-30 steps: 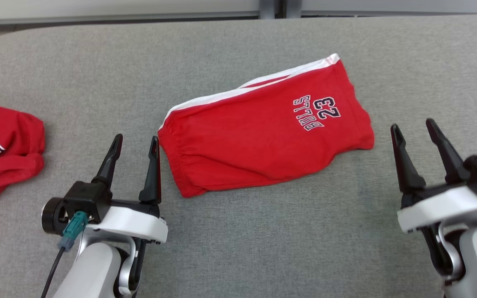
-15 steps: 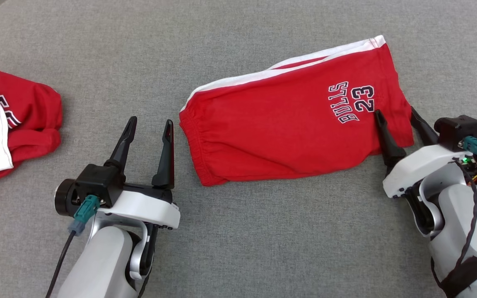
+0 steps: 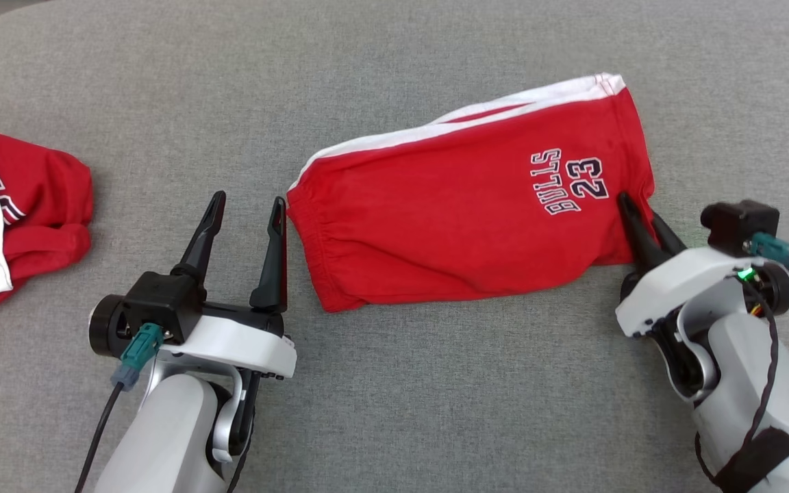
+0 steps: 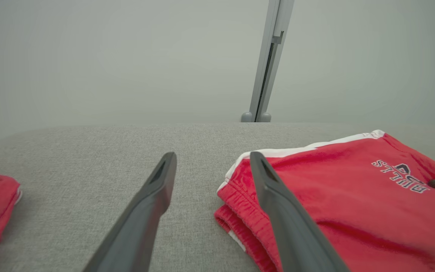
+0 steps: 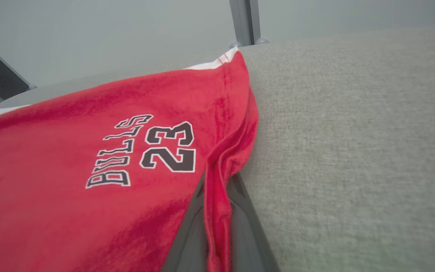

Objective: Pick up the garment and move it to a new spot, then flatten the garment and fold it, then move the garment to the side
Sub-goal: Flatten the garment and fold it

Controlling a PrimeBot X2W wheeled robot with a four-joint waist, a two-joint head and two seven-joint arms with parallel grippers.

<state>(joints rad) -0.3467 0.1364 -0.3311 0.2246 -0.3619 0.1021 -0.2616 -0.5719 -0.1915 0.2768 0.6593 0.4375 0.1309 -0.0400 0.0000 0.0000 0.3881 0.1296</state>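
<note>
Head view: red garment [image 3: 456,212] lying flat at centre-right of the grey bench [image 3: 435,397], gripped at one corner.
Right gripper [image 3: 640,207] has its jaws clamped on a fold of hem just beside the "BULLS 23" lettering [image 3: 566,181]; the right wrist view shows red cloth pressed between its fingers [image 5: 187,234]. Left gripper [image 3: 248,198] sits just beside the garment's gathered end, jaws apart. A red-and-white cloth lump [image 3: 31,205] lies well apart, at the bench's left.
</note>
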